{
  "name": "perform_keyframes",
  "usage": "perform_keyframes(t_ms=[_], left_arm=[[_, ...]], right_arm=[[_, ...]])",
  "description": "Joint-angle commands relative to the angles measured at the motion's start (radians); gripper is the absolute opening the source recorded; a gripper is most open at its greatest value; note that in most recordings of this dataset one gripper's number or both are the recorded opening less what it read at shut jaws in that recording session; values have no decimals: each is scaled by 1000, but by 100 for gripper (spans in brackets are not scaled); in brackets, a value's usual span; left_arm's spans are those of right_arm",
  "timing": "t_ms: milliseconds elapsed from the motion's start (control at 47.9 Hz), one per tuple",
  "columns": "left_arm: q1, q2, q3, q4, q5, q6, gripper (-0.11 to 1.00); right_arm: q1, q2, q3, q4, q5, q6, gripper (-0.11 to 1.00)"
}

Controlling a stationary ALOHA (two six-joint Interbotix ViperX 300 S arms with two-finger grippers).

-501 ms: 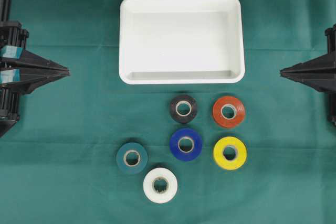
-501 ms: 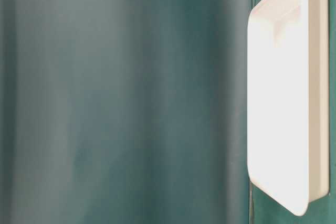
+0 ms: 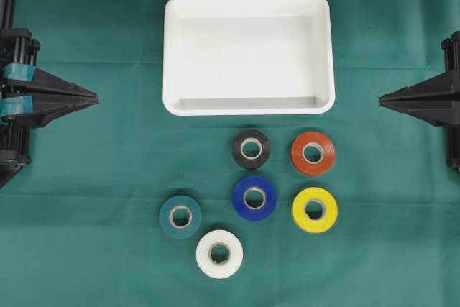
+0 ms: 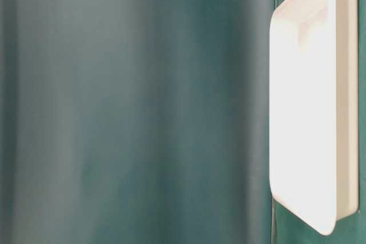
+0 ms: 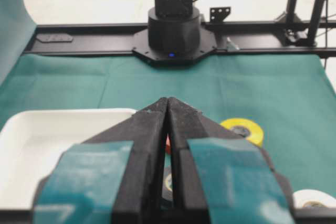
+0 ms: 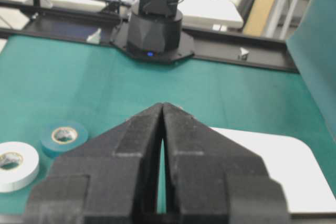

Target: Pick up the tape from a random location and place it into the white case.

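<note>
The white case (image 3: 172,48) lies empty at the top middle of the green cloth; it also shows as the white case (image 4: 343,107), the white case (image 5: 31,124) and the white case (image 6: 294,182). Below it lie several tape rolls: black (image 3: 251,149), orange (image 3: 313,152), blue (image 3: 254,197), yellow (image 3: 314,209), teal (image 3: 180,216) and white (image 3: 219,253). My left gripper (image 3: 95,96) hangs at the left edge, shut and empty, far from the rolls. At the right edge my right gripper (image 3: 381,98) is shut and empty too.
Green cloth covers the table. Each arm's black base stands at the far side: the right arm's base (image 5: 173,30) in the left wrist view, the left arm's base (image 6: 156,32) in the right wrist view. A blurred green surface fills most of the table-level view.
Both grippers have crept a few pixels toward the middle. The rolls and the case have not moved.
</note>
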Motion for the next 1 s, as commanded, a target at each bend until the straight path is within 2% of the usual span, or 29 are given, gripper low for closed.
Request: perform_keyframes(t_ms=[0,104,167,251,439,501,606,982], left_arm=[[3,8,-26,0,-5,2,1],[3,9,-26,0,-3,2,4],[3,9,-26,0,-3,3,14],[3,9,-26,0,-3,-2,34],[3,14,-26,-2,6,-3,87],[3,14,-26,-2,12,-3,96],[3,14,-26,-2,17,-3,93],[3,14,-28,-3,18,-5,94]], right_arm=[[-2,6,-34,3,9,2,0],[-2,6,-35,3,12,2,1],[-2,6,-37,3,14,5,5],[-5,8,-35,6,17,18,26],[-8,15,-37,6,17,31,81],[-8,15,-37,6,17,32,90],[-8,15,-38,6,17,32,93],[-8,26,-38,6,23,31,93]])
